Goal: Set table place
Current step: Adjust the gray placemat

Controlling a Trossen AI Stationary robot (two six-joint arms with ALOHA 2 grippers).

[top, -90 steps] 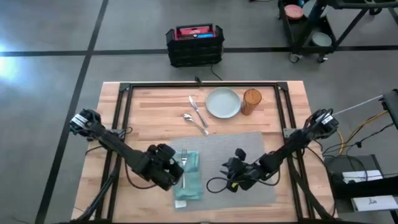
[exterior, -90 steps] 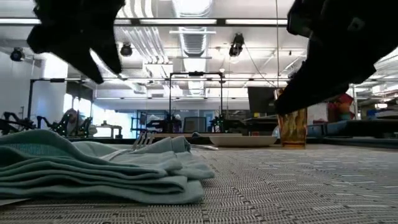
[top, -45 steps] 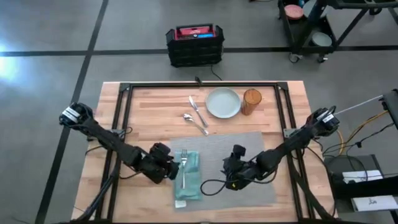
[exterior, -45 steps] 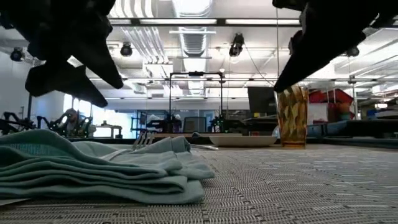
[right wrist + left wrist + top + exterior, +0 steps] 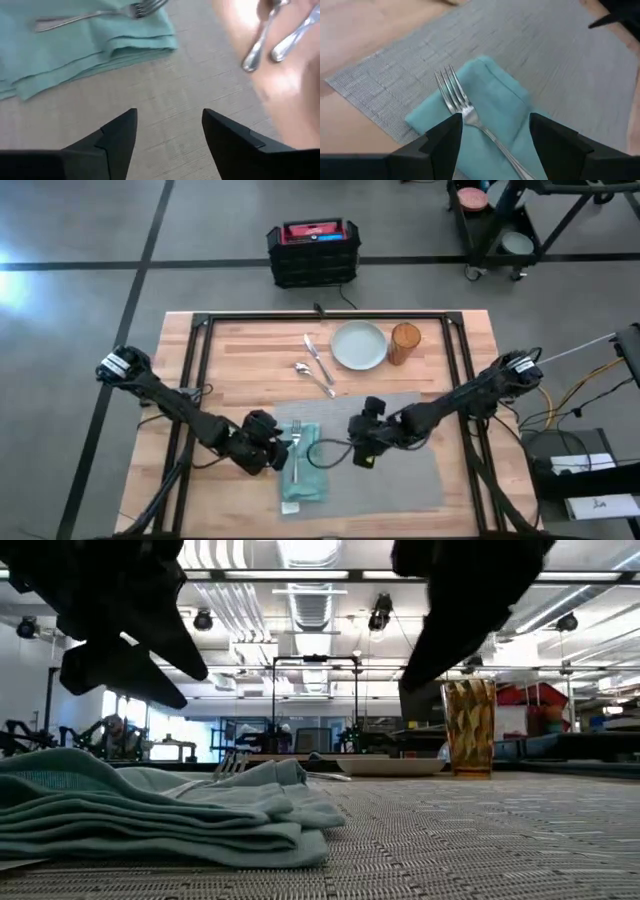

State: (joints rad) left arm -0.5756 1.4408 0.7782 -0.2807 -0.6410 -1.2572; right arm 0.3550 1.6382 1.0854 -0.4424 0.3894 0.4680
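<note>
Two pieces are already lying on the mat (image 5: 390, 470): the napkin (image 5: 303, 465) at its left edge, with the fork (image 5: 296, 448) resting on top. Left gripper (image 5: 270, 452) is hovering beside them, fingers apart and empty. Right gripper (image 5: 358, 446) is hanging over mid-mat, also spread and empty. Knife (image 5: 317, 358), spoon (image 5: 313, 378), plate (image 5: 359, 345) and glass (image 5: 404, 343) are sitting on the far desk (image 5: 250, 350); judging by this, the cutlery comes next.

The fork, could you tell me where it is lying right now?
In the high view the fork lies on the teal napkin at the placemat's left end, just right of the left gripper.
</note>
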